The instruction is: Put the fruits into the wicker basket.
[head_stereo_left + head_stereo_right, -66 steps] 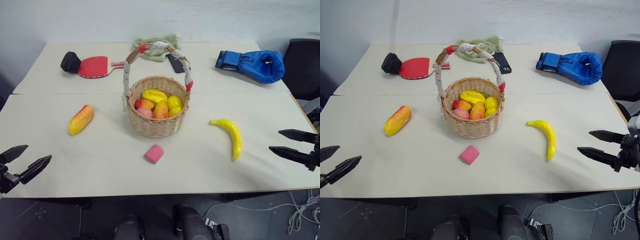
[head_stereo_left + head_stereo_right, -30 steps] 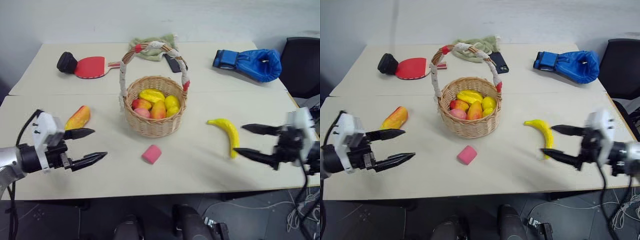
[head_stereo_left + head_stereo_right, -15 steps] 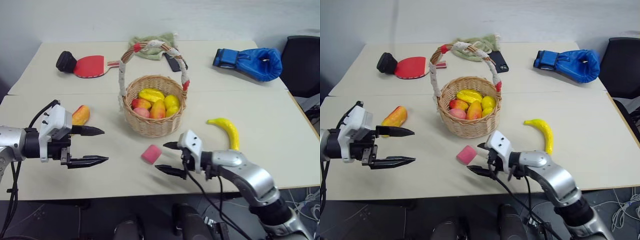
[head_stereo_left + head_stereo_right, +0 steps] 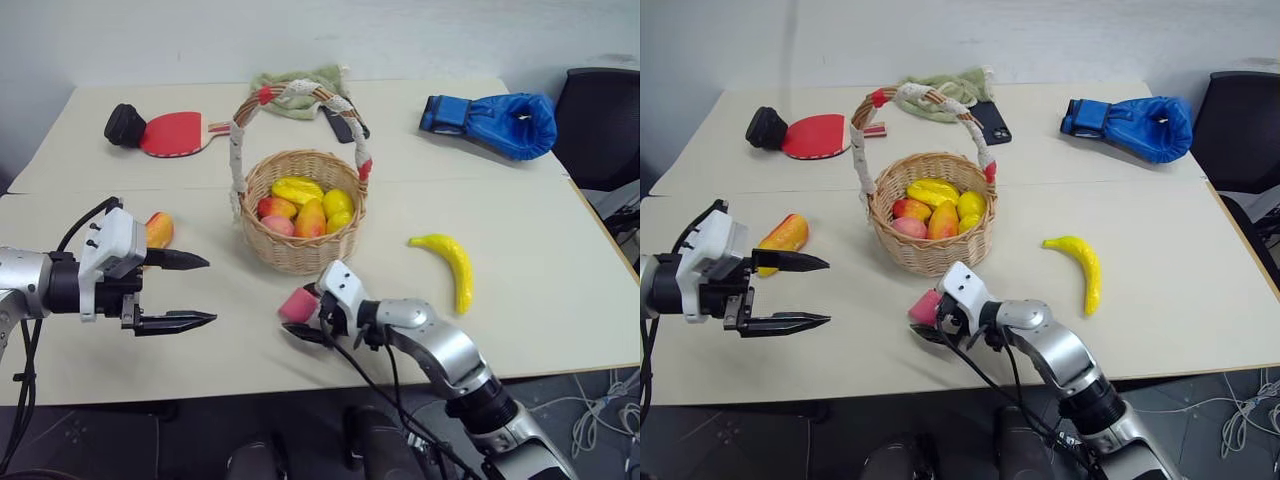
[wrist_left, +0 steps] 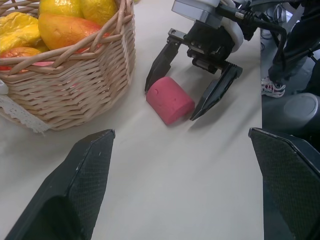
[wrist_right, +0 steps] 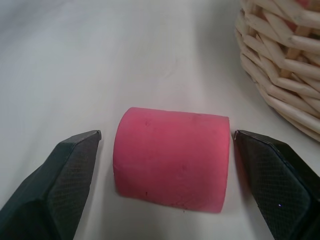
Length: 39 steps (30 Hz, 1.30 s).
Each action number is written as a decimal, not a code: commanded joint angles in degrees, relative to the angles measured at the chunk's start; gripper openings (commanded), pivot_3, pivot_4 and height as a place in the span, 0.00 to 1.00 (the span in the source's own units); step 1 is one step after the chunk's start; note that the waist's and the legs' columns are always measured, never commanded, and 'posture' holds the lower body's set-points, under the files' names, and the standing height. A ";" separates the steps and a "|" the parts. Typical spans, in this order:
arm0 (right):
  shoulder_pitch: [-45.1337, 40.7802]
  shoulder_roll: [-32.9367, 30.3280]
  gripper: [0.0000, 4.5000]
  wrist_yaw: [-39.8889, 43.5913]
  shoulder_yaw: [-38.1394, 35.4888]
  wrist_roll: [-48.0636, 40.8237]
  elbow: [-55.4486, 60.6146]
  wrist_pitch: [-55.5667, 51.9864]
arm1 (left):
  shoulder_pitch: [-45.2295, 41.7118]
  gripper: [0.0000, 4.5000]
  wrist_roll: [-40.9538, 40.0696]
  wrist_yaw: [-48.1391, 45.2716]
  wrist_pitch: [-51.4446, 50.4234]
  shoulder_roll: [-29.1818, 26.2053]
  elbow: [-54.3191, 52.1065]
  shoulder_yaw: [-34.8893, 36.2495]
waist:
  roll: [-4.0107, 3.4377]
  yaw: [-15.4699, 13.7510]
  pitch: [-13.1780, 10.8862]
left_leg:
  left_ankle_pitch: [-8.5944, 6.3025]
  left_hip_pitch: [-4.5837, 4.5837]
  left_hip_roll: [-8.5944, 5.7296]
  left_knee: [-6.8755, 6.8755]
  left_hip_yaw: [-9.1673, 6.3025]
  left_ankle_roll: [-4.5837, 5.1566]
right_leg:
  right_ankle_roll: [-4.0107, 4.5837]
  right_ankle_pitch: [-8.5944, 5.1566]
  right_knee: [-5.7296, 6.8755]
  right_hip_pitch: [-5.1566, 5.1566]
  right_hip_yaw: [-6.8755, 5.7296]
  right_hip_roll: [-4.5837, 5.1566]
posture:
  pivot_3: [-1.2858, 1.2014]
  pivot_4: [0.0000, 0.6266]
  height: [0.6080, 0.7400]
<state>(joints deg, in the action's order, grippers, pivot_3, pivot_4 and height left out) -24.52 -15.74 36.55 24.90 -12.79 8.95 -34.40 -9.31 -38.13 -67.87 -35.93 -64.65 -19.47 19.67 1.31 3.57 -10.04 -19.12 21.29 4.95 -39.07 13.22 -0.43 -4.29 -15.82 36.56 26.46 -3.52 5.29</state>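
Right claw [image 5: 192, 84] spread, straddling pink block [image 6: 171, 159], not fruit. Better retarget: banana [image 4: 446, 264] well right of it. Left claw [image 4: 200, 291] spread, mango [image 4: 781, 236] just behind; wicker basket [image 4: 303, 251] behind right claw.

Two silver-grey arms with white wrist blocks and black fingers

Each arm is a smooth metallic tube; a loose black cable loops along it. The left gripper [image 4: 185, 291] and right gripper [image 5: 194, 78] carry long, pointed fingers [image 5: 90, 172] with a fine cross-hatched texture.
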 commanded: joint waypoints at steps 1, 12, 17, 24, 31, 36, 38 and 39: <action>0.82 0.09 0.90 0.01 -0.79 0.94 -1.08 1.50 | -1.84 1.00 -0.87 0.63 0.02 -0.07 -0.98 1.09 | 0.06 -0.04 0.04 | 0.02 -0.01 0.00 0.00 -0.01 -0.01 | 0.01 0.00 0.03 -0.01 0.00 0.00 | 0.52 0.24 1.00; 11.05 -11.99 0.41 5.38 -24.92 -16.54 18.54 -6.05 | -8.61 1.00 -4.44 5.21 -1.67 11.02 -5.13 -8.60 | 0.18 -1.16 0.09 | 0.00 0.13 -0.04 -0.06 -0.11 0.06 | -0.03 0.01 -0.06 -0.01 0.00 0.02 | 0.52 0.24 1.00; 18.37 -20.39 0.41 1.83 -47.76 -22.93 21.38 -12.13 | -13.74 1.00 -6.32 8.39 -3.35 17.87 -6.46 -13.28 | 0.21 -2.06 0.11 | 0.04 0.01 -0.07 -0.08 -0.27 0.10 | -0.05 0.03 -0.04 -0.16 0.06 0.03 | 0.52 0.24 1.00; 21.46 -23.26 0.41 -8.72 -56.84 -13.64 7.80 -9.51 | -15.72 1.00 -3.95 8.17 -1.49 20.94 -4.34 -16.50 | 0.21 -1.80 0.11 | 0.06 -0.20 -0.26 -0.07 -0.91 0.13 | -0.11 0.07 -0.12 -0.46 0.11 -0.04 | 0.52 0.24 1.00; 20.14 -20.98 0.84 -12.45 -54.43 -9.88 -1.44 -6.27 | -17.98 1.00 -2.39 7.39 -0.28 21.65 -1.58 -17.79 | 0.16 -1.83 0.10 | 0.06 -0.27 -0.33 -0.07 -1.60 0.02 | -0.10 0.10 -0.19 -0.59 0.39 -0.48 | 0.52 0.24 1.00; 20.86 -25.49 0.99 -8.62 -58.33 -12.40 1.83 -7.12 | -17.47 1.00 -2.33 8.80 -0.62 20.60 -0.18 -14.74 | 0.12 -1.93 0.08 | 0.05 -0.26 -0.30 -0.08 -1.61 0.01 | -0.10 0.10 -0.23 -0.59 0.40 -0.51 | 0.52 0.24 1.00; 19.56 -28.61 0.99 -5.93 -60.52 -15.70 5.31 -8.95 | -16.73 1.00 -3.46 10.53 -1.85 19.49 0.39 -11.14 | 0.05 -1.82 0.03 | 0.05 -0.26 -0.30 -0.07 -1.63 0.02 | -0.11 0.11 -0.25 -0.59 0.44 -0.51 | 0.52 0.24 1.00; 18.90 -30.02 0.99 -3.91 -61.29 -18.44 7.62 -10.25 | -16.18 1.00 -3.82 11.19 -2.43 18.73 0.79 -9.23 | 0.00 -1.71 0.00 | 0.05 -0.27 -0.29 -0.07 -1.68 0.02 | -0.12 0.12 -0.24 -0.57 0.49 -0.52 | 0.52 0.24 1.00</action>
<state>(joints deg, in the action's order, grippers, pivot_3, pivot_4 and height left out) -4.23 -43.57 29.98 -33.02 -27.41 11.13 -43.98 -25.80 -40.60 -57.80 -37.95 -44.62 -18.97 6.35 1.31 1.86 -10.03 -19.07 20.98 4.66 -39.14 11.44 -0.42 -4.41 -15.69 36.32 25.90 -2.94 4.69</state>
